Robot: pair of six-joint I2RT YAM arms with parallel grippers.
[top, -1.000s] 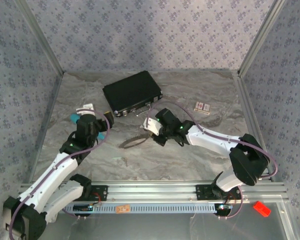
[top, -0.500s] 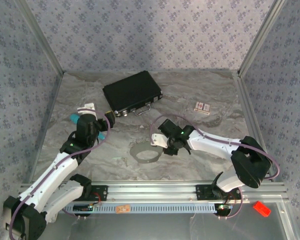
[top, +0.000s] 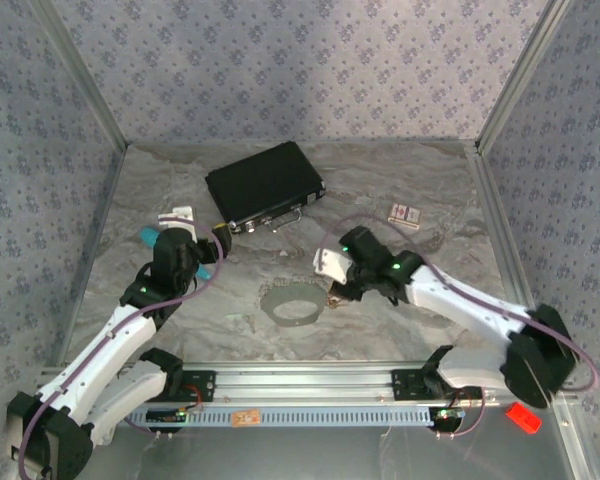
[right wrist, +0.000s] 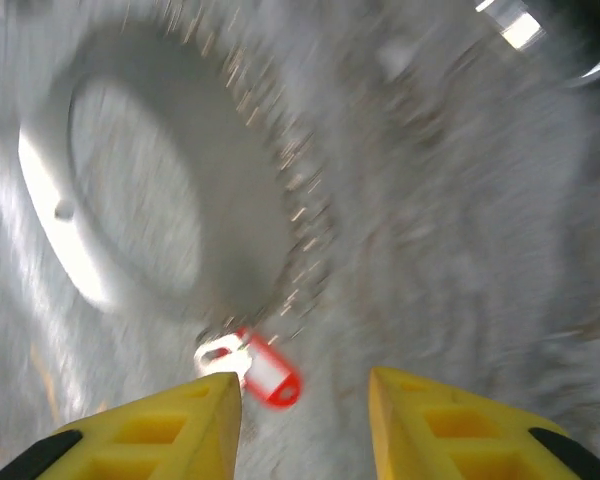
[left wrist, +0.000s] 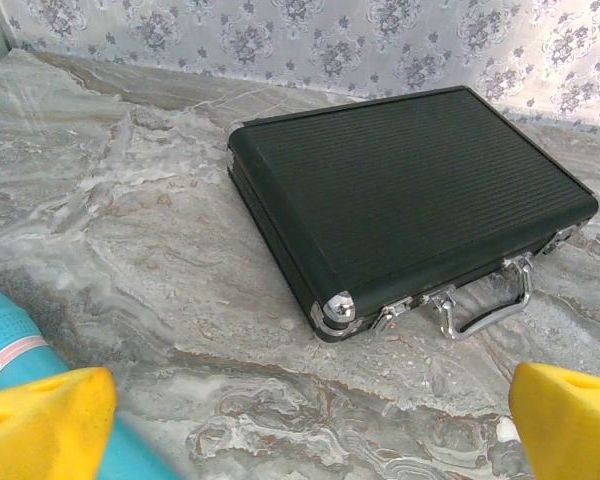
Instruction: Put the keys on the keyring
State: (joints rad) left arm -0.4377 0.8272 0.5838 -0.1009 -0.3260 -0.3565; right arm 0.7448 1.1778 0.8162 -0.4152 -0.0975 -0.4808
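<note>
Two grippers show jaws apart. The left gripper (left wrist: 305, 430) waits wide open, facing the black case (left wrist: 410, 200). The right gripper (right wrist: 305, 395) hovers over the keyring (top: 292, 303), which we judge released. A red-tagged key (right wrist: 265, 378) lies at the hoop's beaded edge; blur hides any threading. A second ago the ring lay farther left under that gripper.

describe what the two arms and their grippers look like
The left arm and right arm have white shells, black joints, small green lights and a purple cable looping along each. The left gripper's fingers and the right gripper's fingers are blocky yellow plastic; the right ones show black edging. Black bases are bolted to a silver aluminium rail.
</note>
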